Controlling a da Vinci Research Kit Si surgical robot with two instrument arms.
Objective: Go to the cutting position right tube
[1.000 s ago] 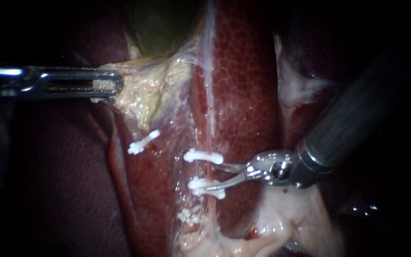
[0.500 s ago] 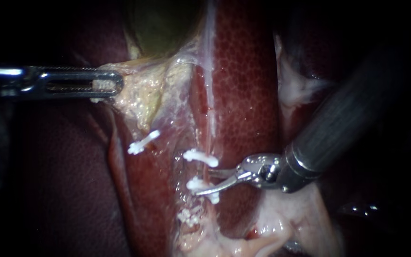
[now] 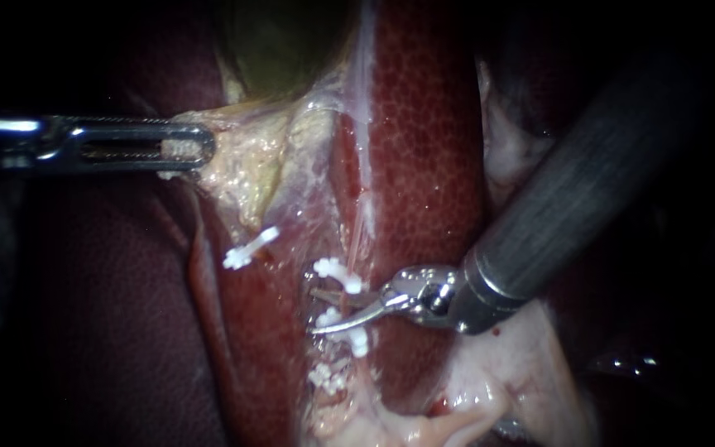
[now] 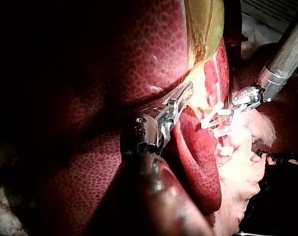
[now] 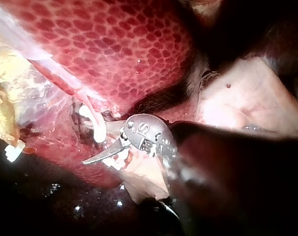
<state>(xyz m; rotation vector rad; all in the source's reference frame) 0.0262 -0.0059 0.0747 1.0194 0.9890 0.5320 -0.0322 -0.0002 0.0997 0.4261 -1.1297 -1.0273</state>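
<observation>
The right instrument [image 3: 324, 310] has its jaws slightly open astride the right tube [image 3: 365, 215] between two clips [image 3: 337, 271], the upper jaw half hidden. The left instrument [image 3: 196, 147] has its jaws clamped on pale tissue [image 3: 246, 161].

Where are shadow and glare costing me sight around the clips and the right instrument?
Endoscope view: light pools centrally, so the clips and right instrument are well lit; the margins go black. Left wrist view: the left instrument is lit at its tip, its shaft and the liver beside it shadowed. Right wrist view: liver bright; the instrument's dark shaft hides what lies under it.
</observation>
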